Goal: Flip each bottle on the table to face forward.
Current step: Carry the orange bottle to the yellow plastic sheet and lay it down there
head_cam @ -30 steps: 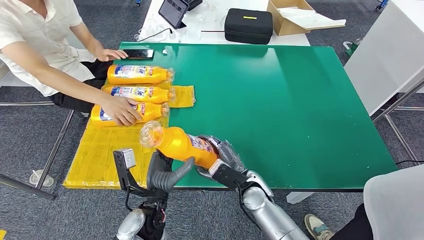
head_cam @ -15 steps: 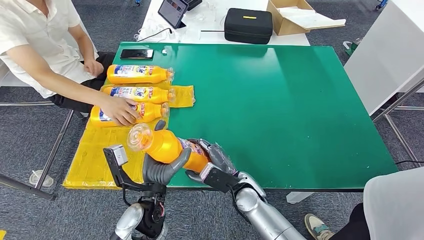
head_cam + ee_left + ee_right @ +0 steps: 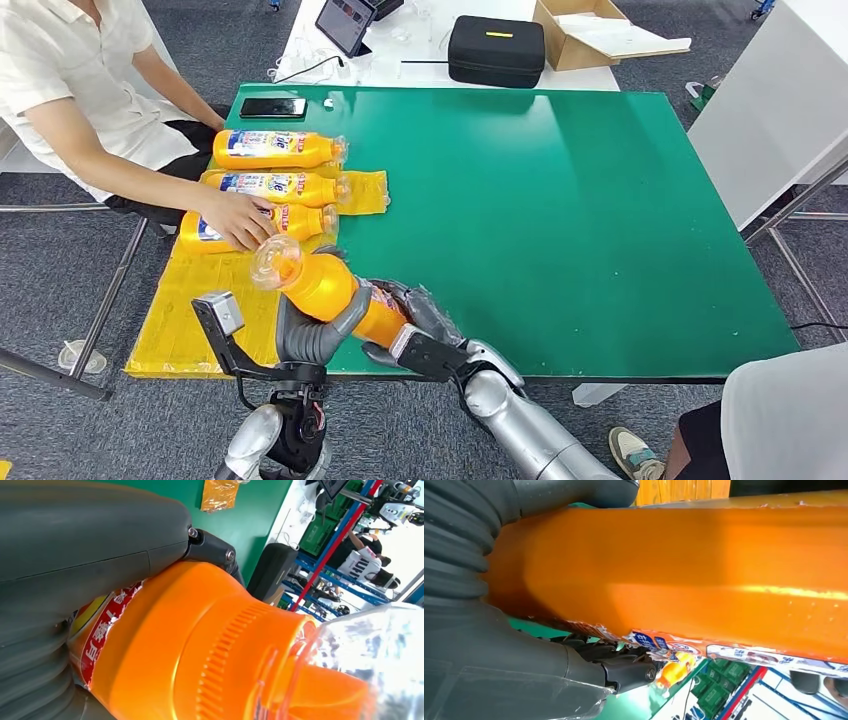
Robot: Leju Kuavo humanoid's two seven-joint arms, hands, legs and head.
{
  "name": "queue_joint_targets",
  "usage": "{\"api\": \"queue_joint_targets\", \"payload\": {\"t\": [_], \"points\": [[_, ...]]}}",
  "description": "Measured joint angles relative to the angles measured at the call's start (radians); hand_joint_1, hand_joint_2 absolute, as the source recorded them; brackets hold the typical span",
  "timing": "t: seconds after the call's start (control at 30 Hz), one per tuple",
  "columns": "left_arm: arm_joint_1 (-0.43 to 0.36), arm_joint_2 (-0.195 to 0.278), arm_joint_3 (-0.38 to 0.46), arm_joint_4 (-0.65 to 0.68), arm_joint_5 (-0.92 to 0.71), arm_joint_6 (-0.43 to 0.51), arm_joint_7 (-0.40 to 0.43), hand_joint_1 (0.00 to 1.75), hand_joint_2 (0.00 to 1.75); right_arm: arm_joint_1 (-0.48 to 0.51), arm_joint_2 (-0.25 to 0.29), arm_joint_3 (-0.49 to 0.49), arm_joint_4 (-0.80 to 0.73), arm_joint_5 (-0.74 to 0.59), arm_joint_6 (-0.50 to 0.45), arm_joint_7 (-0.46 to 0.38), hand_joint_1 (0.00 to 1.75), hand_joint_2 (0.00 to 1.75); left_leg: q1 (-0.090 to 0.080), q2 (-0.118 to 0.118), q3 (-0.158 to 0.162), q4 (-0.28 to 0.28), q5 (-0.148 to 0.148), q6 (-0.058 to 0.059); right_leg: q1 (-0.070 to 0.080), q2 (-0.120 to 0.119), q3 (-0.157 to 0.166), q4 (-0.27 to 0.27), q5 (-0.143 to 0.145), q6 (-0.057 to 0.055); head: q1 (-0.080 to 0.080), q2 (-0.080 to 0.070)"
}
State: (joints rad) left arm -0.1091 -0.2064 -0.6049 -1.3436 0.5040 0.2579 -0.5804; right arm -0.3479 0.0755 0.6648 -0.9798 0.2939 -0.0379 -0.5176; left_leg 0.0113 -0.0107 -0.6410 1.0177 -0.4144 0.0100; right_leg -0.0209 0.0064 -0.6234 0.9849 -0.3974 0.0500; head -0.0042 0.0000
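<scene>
An orange bottle (image 3: 330, 292) with a clear cap is lifted over the table's near left edge, cap pointing to the far left. My left hand (image 3: 312, 330) grips it near the shoulder, and my right hand (image 3: 425, 318) holds its base end. The left wrist view has the orange bottle (image 3: 200, 645) and thumb up close; the right wrist view has its orange body (image 3: 684, 575) with a torn label. Three more orange bottles (image 3: 272, 148) (image 3: 278, 186) (image 3: 290, 222) lie side by side on yellow sheets (image 3: 200, 300), labels up. A person's hand (image 3: 236, 220) rests on the nearest lying bottle.
The green table (image 3: 560, 200) is bare to the right of the bottles. A black phone (image 3: 272, 106) lies at its far left corner. A seated person (image 3: 80, 90) is at the left. Behind stand a black case (image 3: 496, 50) and a cardboard box (image 3: 590, 30). Another person's knee (image 3: 790, 410) is at bottom right.
Both hands have carried the bottle left and slightly away, toward the row of lying bottles. The person's far hand has left the phone and drawn back; the other stays on the nearest bottle.
</scene>
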Motion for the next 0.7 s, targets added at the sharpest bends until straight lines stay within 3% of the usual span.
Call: {"api": "queue_joint_targets", "payload": {"t": [0.03, 0.07, 0.1, 0.23, 0.4, 0.7], "points": [[0.000, 0.000, 0.000, 0.000, -0.004, -0.003, -0.001, 1.75, 1.75, 0.001, 0.001, 0.002, 0.000, -0.006, 0.004, -0.003, 0.14, 1.75, 0.000, 0.000, 0.000, 0.000, 0.000, 0.000, 0.000, 0.000, 0.000, 0.000, 0.000, 0.000, 0.000, 0.000], [0.000, 0.000, 0.000, 0.000, -0.008, -0.008, -0.002, 1.75, 1.75, 0.003, 0.001, 0.003, 0.000, -0.015, 0.011, -0.006, 0.00, 1.75, 0.000, 0.000, 0.000, 0.000, 0.000, 0.000, 0.000, 0.000, 0.000, 0.000, 0.000, 0.000, 0.000, 0.000], [-0.001, 0.000, 0.000, 0.000, -0.011, -0.013, -0.004, 1.75, 1.75, 0.006, 0.003, 0.003, 0.000, -0.029, 0.021, -0.010, 0.00, 1.75, 0.000, 0.000, 0.000, 0.000, 0.000, 0.000, 0.000, 0.000, 0.000, 0.000, 0.000, 0.000, 0.000, 0.000], [-0.001, 0.000, -0.002, 0.000, -0.022, -0.020, -0.009, 1.75, 1.75, 0.024, 0.011, -0.002, -0.011, -0.094, 0.042, -0.019, 0.00, 0.00, 0.000, 0.000, -0.001, 0.000, 0.000, 0.000, 0.000, 0.000, -0.001, 0.000, 0.000, 0.000, 0.000, 0.000], [-0.002, -0.001, -0.002, -0.003, -0.031, -0.011, -0.022, 1.75, 1.75, 0.044, 0.019, -0.020, -0.033, -0.075, -0.036, -0.016, 0.00, 0.00, 0.000, 0.000, -0.001, 0.000, 0.000, 0.000, 0.000, 0.000, -0.001, 0.000, 0.000, 0.000, 0.000, 0.000], [0.011, 0.001, 0.042, -0.060, -0.085, 0.077, -0.055, 1.75, 1.75, 0.116, 0.015, -0.066, -0.069, 0.146, -0.412, -0.063, 0.00, 0.00, 0.000, 0.000, -0.002, 0.000, 0.000, 0.000, 0.000, 0.000, -0.002, 0.000, 0.000, 0.000, 0.000, 0.000]]}}
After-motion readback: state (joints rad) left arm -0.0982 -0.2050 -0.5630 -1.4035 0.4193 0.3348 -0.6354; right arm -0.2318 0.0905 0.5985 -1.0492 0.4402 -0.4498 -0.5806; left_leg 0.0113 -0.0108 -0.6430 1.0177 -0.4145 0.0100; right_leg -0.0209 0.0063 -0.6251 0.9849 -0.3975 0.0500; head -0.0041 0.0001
